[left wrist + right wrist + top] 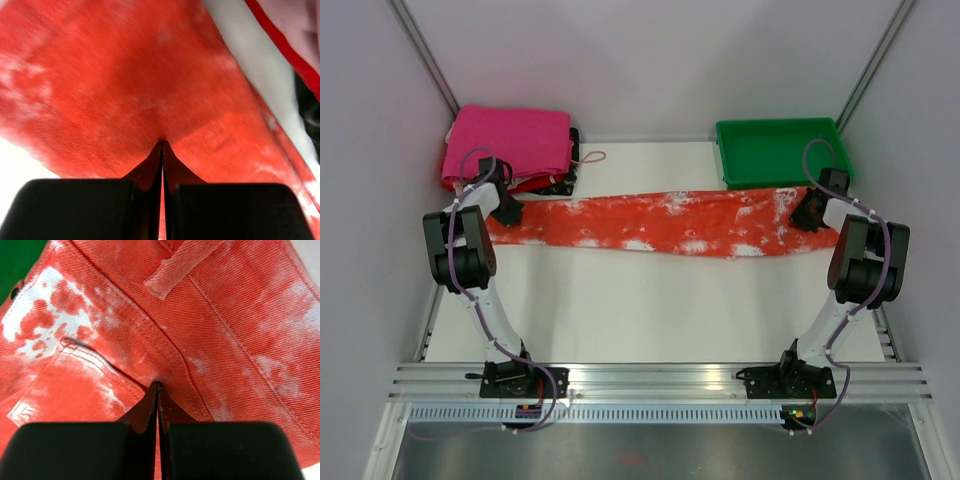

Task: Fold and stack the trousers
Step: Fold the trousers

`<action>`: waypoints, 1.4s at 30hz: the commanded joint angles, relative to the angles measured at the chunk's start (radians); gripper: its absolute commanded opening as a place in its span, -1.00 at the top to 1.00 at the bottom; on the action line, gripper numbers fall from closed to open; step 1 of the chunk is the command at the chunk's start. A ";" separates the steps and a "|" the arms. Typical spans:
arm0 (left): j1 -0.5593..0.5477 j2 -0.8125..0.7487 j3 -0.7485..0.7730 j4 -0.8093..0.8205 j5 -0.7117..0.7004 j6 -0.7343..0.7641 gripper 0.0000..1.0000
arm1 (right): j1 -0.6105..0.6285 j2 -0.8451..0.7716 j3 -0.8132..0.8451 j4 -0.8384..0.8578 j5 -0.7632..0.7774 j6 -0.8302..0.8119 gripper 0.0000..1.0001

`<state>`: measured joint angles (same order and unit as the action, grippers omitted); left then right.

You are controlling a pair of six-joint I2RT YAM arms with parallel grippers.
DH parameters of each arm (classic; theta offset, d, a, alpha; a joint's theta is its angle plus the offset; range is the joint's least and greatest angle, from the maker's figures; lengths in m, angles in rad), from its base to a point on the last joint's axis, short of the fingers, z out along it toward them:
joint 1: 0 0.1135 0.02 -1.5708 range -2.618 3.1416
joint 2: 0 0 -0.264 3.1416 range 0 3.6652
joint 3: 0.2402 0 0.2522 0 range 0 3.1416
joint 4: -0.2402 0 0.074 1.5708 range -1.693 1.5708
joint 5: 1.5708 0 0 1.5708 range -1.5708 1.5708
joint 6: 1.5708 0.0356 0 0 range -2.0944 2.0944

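The trousers (660,225), orange-red with white blotches, lie stretched in a long band across the white table (650,310). My left gripper (508,213) is shut on their left end. In the left wrist view its jaws (162,145) meet on a pinch of the red fabric (125,90). My right gripper (807,215) is shut on the right end, the waist end. In the right wrist view the closed tips (157,386) bite the cloth (225,340) just below a pocket seam and a belt loop (180,265).
A folded magenta-pink cloth (510,140) sits on a small stack of dark items at the back left, close to my left gripper. A green bin (780,150) stands at the back right, just behind my right gripper. Walls close in both sides.
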<state>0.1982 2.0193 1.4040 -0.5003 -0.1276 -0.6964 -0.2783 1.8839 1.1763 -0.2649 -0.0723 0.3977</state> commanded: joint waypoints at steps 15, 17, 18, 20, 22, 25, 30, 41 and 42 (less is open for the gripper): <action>0.058 -0.140 -0.243 -0.164 -0.202 -0.106 0.95 | -0.002 -0.227 -0.288 -0.092 0.261 -0.030 1.00; 0.070 -0.165 -0.284 -0.173 -0.205 -0.115 0.95 | -0.002 -0.256 -0.313 -0.115 0.256 -0.019 1.00; 0.079 -0.192 -0.295 -0.185 -0.208 -0.118 0.95 | -0.002 -0.272 -0.325 -0.119 0.253 -0.013 1.00; 0.086 -0.227 -0.335 -0.196 -0.230 -0.126 0.95 | -0.001 -0.344 -0.369 -0.126 0.272 0.000 1.00; 0.087 -0.292 -0.377 -0.201 -0.236 -0.130 0.95 | -0.002 -0.443 -0.406 -0.140 0.330 0.012 0.99; 0.087 -0.362 -0.402 -0.181 -0.222 -0.094 0.95 | -0.001 -0.599 -0.415 -0.155 0.310 0.004 0.99; 0.083 -0.471 -0.323 -0.202 -0.173 -0.012 0.95 | 0.008 -0.749 -0.365 -0.065 -0.001 0.010 0.98; -0.101 -0.757 -0.433 0.092 0.295 -0.017 0.95 | 0.485 -0.471 -0.213 0.042 -0.064 0.110 1.00; -0.135 -0.761 -0.459 0.109 0.281 -0.035 0.95 | 0.531 -0.451 -0.211 0.052 -0.046 0.121 1.00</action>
<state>0.1677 1.2541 1.0267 -0.4911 0.0082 -0.6819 0.1654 1.3773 0.9573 -0.2543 -0.1387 0.4496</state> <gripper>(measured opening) 0.025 0.003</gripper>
